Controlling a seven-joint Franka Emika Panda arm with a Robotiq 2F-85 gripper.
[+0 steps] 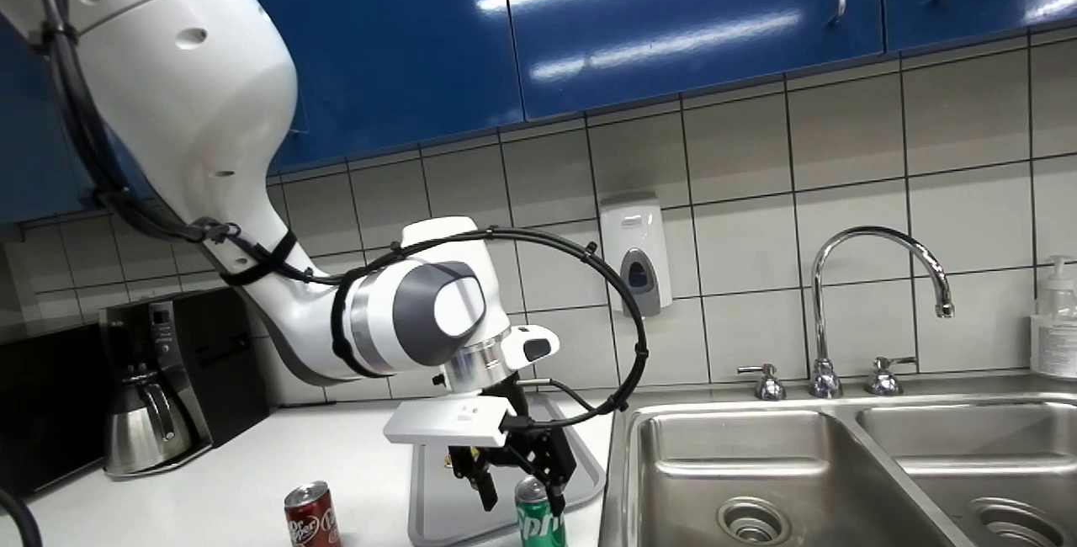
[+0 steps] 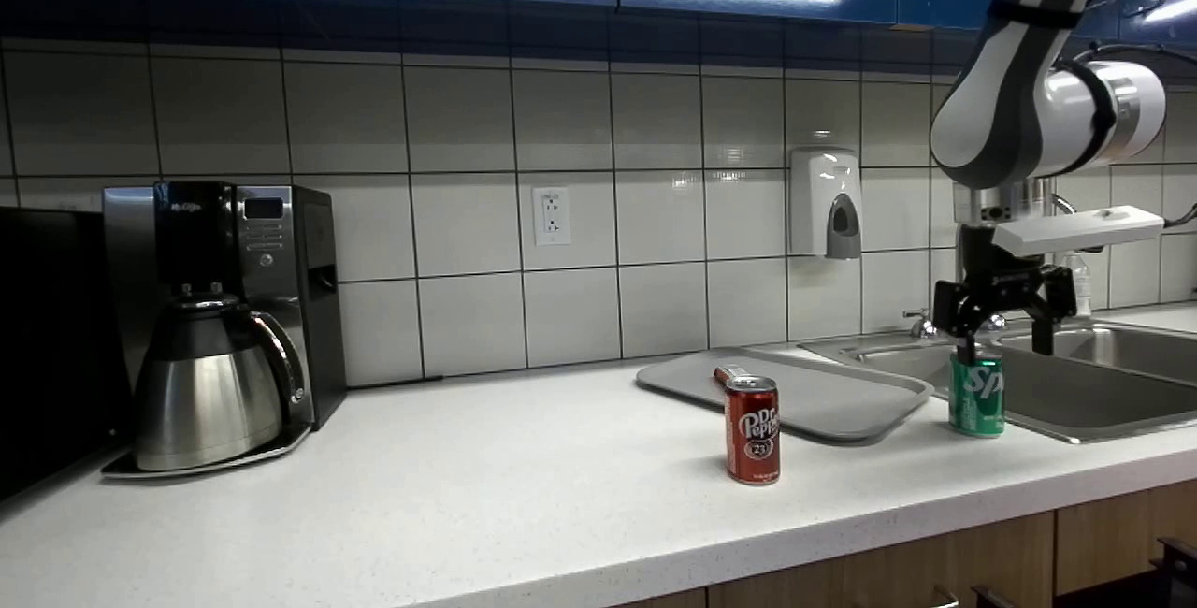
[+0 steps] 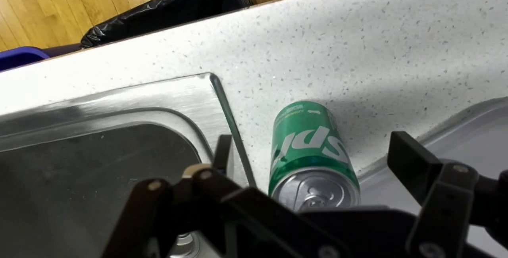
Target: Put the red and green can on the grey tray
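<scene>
Gripper (image 2: pixel 1006 344) spread wide at the green can (image 3: pixel 307 139), holding nothing

The can stands upright on the counter (image 2: pixel 468 496), in the strip between the sink (image 3: pixel 174 93) and the grey tray (image 2: pixel 842 393). That place probably explains the gripper's turn: in the wrist view one finger (image 3: pixel 412 162) appears over the tray's edge and its partner over the sink's, so the two should be able to come in from opposite sides. The spread looks meant to clear the can's full width.

The can sits between the two fingers as the wrist view shows them, with a gap on each side and no contact to be seen. In both exterior views the fingertips show near the can's top; how far past it they reach, I cannot tell.

The red can (image 2: pixel 753 430) stands upright on the counter too, off the tray and well apart from the gripper, seemingly waiting its turn. Neither can is on the tray, where a small item (image 2: pixel 730 372) lies
</scene>
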